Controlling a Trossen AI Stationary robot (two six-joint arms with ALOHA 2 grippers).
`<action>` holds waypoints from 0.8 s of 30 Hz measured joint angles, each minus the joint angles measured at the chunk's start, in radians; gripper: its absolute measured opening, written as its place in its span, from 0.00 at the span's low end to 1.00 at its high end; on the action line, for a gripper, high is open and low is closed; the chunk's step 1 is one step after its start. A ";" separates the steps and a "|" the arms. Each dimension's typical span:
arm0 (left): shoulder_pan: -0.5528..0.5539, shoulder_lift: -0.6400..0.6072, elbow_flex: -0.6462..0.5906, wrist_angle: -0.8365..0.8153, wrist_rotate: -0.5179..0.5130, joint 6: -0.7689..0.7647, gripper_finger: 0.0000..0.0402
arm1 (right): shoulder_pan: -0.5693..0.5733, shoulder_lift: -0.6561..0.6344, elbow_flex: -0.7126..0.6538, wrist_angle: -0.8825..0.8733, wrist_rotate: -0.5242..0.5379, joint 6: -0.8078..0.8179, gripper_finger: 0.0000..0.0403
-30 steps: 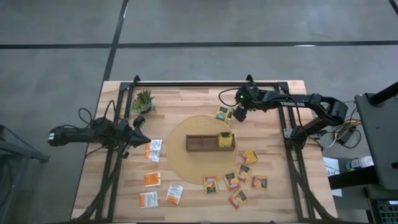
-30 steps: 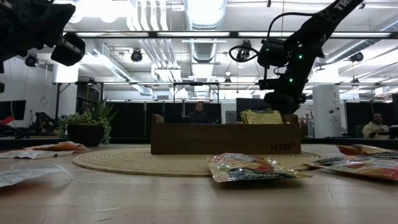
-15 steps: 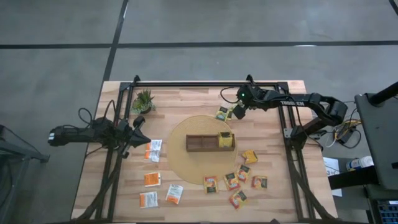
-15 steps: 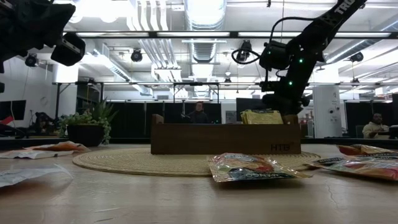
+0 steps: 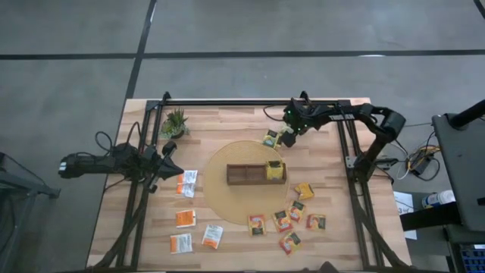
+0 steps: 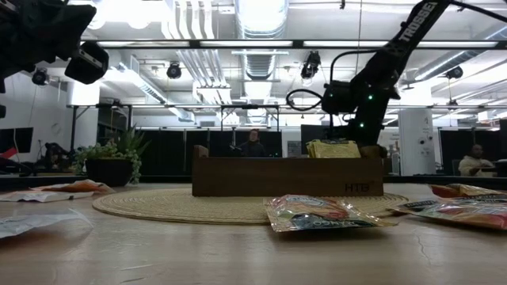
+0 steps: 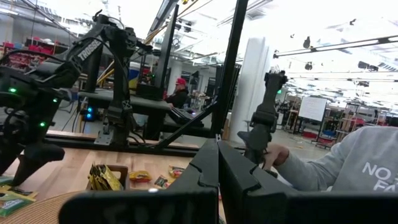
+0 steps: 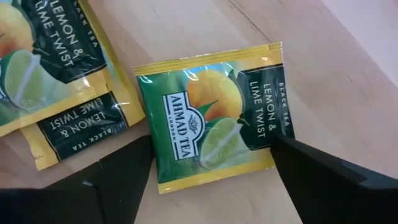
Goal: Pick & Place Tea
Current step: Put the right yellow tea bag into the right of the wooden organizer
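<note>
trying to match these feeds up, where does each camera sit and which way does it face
High view: above the table, looking straight down; both arms show.
Low view: at table-top height, looking level past the wooden tray; the right arm comes from above.
Left wrist view: on the left arm, looking past its shut claw at the room.
Right wrist view: on the right arm, looking down at a Lemon & Lime Twist sachet between its fingers.
Shared: high and low views both show the tray.

right end effector (image 5: 286, 135) | over yellow-green sachets (image 5: 271, 139) (beside tray (image 5: 246, 174)) | left end effector (image 5: 168, 161) idle
</note>
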 joint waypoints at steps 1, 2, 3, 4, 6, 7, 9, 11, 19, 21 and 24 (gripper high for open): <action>0.000 0.000 0.000 0.000 0.000 0.000 0.00 | -0.004 -0.002 0.005 -0.010 -0.002 0.000 0.80; 0.000 0.000 0.000 0.000 0.000 0.000 0.00 | -0.006 -0.010 0.006 -0.016 -0.003 0.001 0.79; 0.000 0.000 0.000 0.000 0.000 0.000 0.00 | -0.006 -0.020 0.005 -0.016 -0.003 0.004 0.77; 0.000 0.000 0.000 0.000 0.000 0.000 0.00 | -0.006 -0.032 0.004 -0.016 -0.006 0.005 0.75; 0.000 0.000 0.000 0.000 0.000 0.000 0.00 | -0.003 -0.052 0.003 -0.027 -0.006 0.008 0.67; 0.000 0.000 0.000 0.000 0.000 0.000 0.00 | -0.003 -0.062 0.001 -0.039 -0.002 0.007 0.63; 0.000 0.000 0.000 0.000 0.000 0.000 0.00 | 0.000 -0.081 -0.003 -0.077 0.011 -0.003 0.53; 0.000 0.000 0.000 0.000 0.000 0.000 0.00 | 0.000 -0.092 -0.003 -0.083 0.015 -0.017 0.41; 0.000 0.000 0.000 0.000 0.000 0.000 0.00 | 0.001 -0.099 -0.003 -0.082 0.012 -0.060 0.05; 0.000 0.000 0.000 0.000 0.000 0.000 0.00 | 0.001 -0.103 -0.003 -0.082 0.011 -0.060 0.04; 0.000 0.000 0.000 0.000 0.000 0.000 0.00 | 0.003 -0.119 -0.003 -0.083 0.008 -0.060 0.04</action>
